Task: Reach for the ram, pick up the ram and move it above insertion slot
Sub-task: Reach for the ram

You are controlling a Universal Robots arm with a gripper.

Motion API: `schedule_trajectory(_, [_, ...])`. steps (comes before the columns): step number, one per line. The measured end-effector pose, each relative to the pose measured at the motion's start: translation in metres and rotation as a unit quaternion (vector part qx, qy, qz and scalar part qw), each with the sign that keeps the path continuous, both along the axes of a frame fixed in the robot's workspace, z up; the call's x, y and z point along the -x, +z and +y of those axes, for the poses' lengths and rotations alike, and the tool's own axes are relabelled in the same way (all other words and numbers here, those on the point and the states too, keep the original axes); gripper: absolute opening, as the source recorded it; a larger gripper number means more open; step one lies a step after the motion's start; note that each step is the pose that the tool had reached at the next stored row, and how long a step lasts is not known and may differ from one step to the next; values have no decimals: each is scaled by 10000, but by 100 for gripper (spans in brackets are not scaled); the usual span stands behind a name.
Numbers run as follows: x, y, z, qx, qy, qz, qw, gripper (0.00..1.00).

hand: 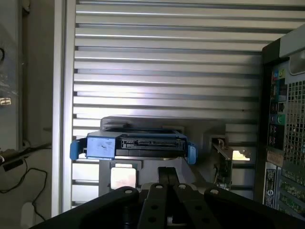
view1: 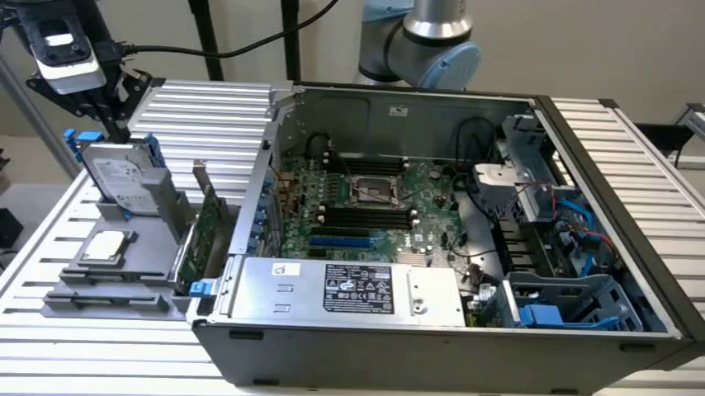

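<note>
- Thin green ram stick: honestly can't pick it out, so no call on where it sits or which way its long axis runs.
- Black gripper (view1: 114, 129): fingers pressed together, holding nothing, hanging just above the silver hard drive in its blue caddy (view1: 119, 177).

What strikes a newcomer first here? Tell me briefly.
The open computer case, its motherboard bared, dominates the exterior view's middle. At that view's upper left the gripper, jaws shut, hangs above a hard drive standing in a grey rack.
</note>
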State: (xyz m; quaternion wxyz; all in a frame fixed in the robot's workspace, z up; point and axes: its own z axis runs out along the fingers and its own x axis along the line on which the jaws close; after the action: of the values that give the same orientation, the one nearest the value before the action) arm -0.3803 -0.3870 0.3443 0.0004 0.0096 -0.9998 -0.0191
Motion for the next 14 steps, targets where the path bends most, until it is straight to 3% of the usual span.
schedule_trajectory(2, [0, 1, -3, 1, -1, 1, 10000, 11])
schedule_trajectory(4, [1, 1, -38, 1, -3, 1, 10000, 11])
schedule_trajectory(14, [6, -28, -489, 5, -4, 3, 10000, 11])
